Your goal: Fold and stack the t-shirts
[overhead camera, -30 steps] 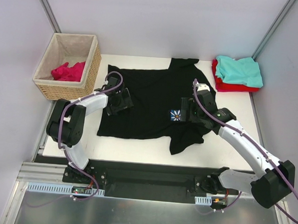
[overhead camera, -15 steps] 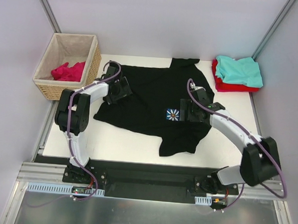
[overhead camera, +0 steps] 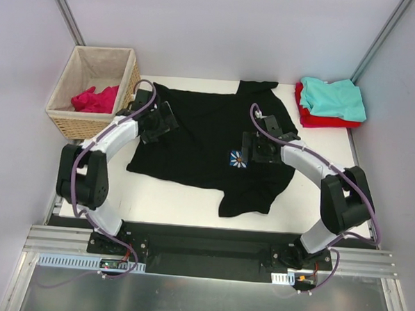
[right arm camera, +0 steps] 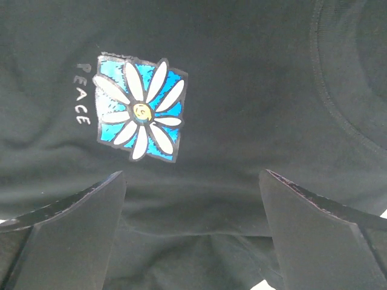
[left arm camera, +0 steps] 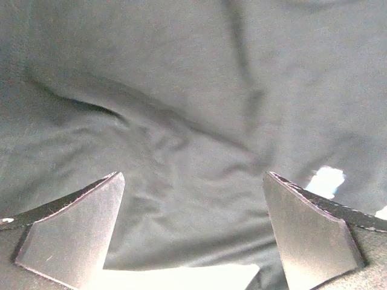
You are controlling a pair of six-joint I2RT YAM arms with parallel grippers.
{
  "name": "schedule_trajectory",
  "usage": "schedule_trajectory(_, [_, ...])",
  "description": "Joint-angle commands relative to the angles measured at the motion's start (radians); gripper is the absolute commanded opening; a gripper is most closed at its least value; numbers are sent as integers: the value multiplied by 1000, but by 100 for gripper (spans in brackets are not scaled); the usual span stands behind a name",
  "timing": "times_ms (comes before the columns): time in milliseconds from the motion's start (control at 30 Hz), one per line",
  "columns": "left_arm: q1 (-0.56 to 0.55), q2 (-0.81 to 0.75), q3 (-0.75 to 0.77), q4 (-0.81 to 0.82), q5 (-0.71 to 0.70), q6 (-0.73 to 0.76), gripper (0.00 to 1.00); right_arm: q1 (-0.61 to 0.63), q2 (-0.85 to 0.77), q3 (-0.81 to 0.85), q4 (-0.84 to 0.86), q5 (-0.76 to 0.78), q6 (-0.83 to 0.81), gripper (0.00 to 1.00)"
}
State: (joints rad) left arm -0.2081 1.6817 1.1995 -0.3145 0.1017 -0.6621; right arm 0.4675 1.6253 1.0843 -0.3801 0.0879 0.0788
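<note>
A large black t-shirt [overhead camera: 201, 134] lies spread on the white table [overhead camera: 170, 206], with a blue-and-white daisy print [overhead camera: 237, 158] on its chest. My left gripper [overhead camera: 159, 122] is low over the shirt's left side, jaws open, and black cloth [left arm camera: 193, 121] and some white table show beneath its fingers [left arm camera: 72, 235]. My right gripper [overhead camera: 255, 148] is open over the chest. The daisy print [right arm camera: 140, 112] lies just ahead of its fingers [right arm camera: 320, 235], the collar seam to the right. A teal tee [overhead camera: 334, 98] rests folded on a red one [overhead camera: 314, 121] at the back right. A magenta-pink tee [overhead camera: 95, 99] lies crumpled in the basket.
The wicker basket [overhead camera: 127, 99] with beige lining stands at the table's back left corner, close to my left arm. Grey walls enclose the table on three sides. A bare strip of table runs along the near edge in front of the black shirt.
My left arm has reached farther toward the back of the table, jaws open throughout. The black shirt has shifted to the left, its near left corner drawn away from the front edge.
</note>
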Motion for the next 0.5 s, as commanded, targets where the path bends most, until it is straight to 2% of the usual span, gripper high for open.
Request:
schedule_trajectory(0, [-13, -170, -1, -49, 29, -2, 99, 25, -114, -1, -52, 4, 13, 96])
schedule_trajectory(133, [-36, -290, -70, -66, 21, 7, 99, 114, -277, -95, -109, 47, 51, 96])
schedule_trajectory(333, [-76, -453, -201, -83, 26, 2, 99, 210, -561, -322, -178, 142, 144, 97])
schedule_trajectory(467, [-86, -517, -290, -87, 49, -4, 99, 285, -726, -441, -262, 174, 283, 99])
